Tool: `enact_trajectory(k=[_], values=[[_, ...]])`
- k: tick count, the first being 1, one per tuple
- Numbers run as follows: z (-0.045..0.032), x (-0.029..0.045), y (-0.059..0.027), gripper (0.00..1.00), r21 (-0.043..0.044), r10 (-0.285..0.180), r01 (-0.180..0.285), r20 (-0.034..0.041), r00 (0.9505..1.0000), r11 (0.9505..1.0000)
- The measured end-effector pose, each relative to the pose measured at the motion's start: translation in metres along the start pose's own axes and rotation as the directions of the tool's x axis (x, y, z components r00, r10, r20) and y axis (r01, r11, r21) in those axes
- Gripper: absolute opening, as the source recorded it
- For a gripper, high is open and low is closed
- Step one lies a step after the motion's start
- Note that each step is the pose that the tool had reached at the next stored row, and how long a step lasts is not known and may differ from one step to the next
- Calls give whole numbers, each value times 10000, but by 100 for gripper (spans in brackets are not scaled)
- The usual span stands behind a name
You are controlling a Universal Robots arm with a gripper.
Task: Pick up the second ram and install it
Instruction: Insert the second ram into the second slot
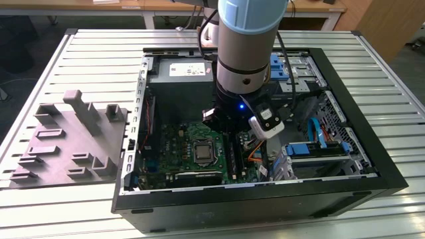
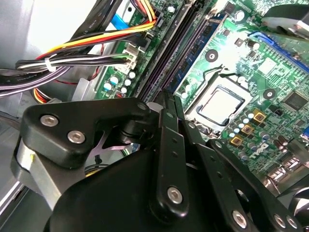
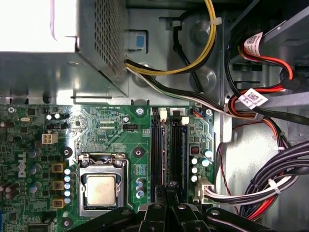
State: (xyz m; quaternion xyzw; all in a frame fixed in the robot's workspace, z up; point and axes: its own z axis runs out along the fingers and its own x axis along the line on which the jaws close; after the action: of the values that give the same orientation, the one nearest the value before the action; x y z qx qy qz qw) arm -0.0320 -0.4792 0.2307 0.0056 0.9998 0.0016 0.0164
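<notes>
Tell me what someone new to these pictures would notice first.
The big robot arm reaches down into an open computer case that lies on a slatted metal table. Its gripper sits low over the black memory slots on the green motherboard, beside the bare silver processor. On the exterior view's left, a grey moulded tray rests on the table.

Exterior high, angled down — wrist views close over motherboard point(image 3: 101, 130).

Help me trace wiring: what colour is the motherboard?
Green, clearest in the first wrist view: motherboard.
</notes>
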Motion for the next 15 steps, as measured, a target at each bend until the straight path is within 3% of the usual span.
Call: enact_trajectory(k=[15], values=[[16,4,0,11,0,0,0,-1,10000,10000]])
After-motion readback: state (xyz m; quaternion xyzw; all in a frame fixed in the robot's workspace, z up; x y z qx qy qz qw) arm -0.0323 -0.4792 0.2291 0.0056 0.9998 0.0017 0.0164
